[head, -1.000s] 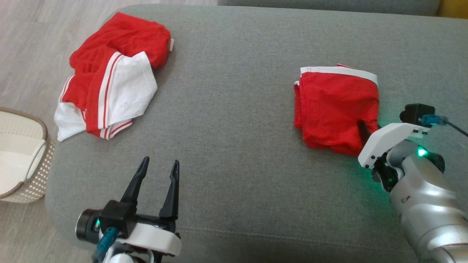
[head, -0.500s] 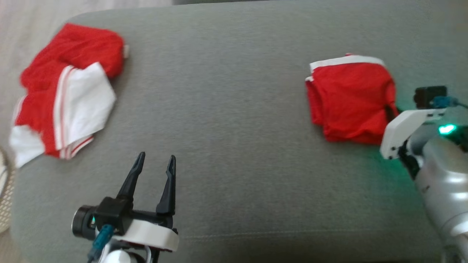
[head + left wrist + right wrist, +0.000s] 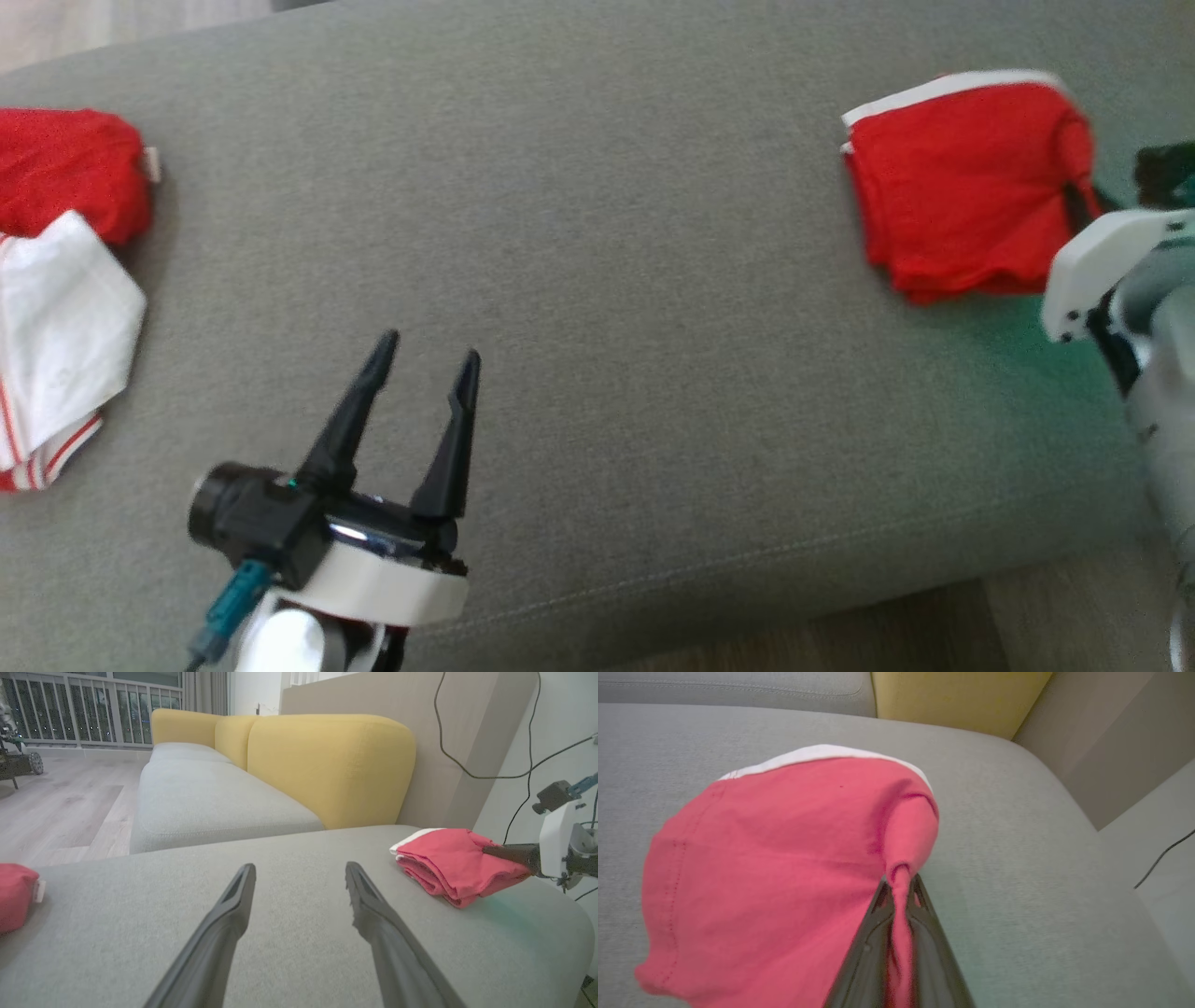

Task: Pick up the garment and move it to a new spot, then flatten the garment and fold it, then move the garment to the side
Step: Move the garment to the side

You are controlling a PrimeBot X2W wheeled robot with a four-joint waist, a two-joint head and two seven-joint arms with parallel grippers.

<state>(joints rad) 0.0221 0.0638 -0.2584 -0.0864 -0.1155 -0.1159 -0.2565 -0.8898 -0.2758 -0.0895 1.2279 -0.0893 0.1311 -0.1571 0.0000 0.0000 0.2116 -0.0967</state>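
**Item under handling.** The folded garment (image 3: 962, 177), red with white trim, lies on the grey sofa seat (image 3: 597, 243) toward its right end, near the rounded corner. It sits as a compact stack of layers with the edges roughly aligned. Folding is therefore judged complete, and the step in hand is the final move to the side.

**Right end effector (image 3: 900, 882).** It is closed on the garment. Its two dark fingers pinch a gathered ridge of cloth at the garment's right edge, and the fabric draws into a taut peak toward the pinch. The hold is low and at the edge, which suits dragging the stack across the seat. A lift from one edge would likely let the layers fall open. The bulk of the stack rests on the cushion.

**Left end effector (image 3: 429, 347).** It is open and empty, hovering over bare seat near the front edge, well apart from the garment. It is judged to be parked clear of the slide.

**Second garment (image 3: 56, 280).** Red and white, it lies crumpled at the seat's far left, touched by neither arm.

**Risk.** The pinch may hold only the upper layers, so the lower ones could lag and skew the fold.
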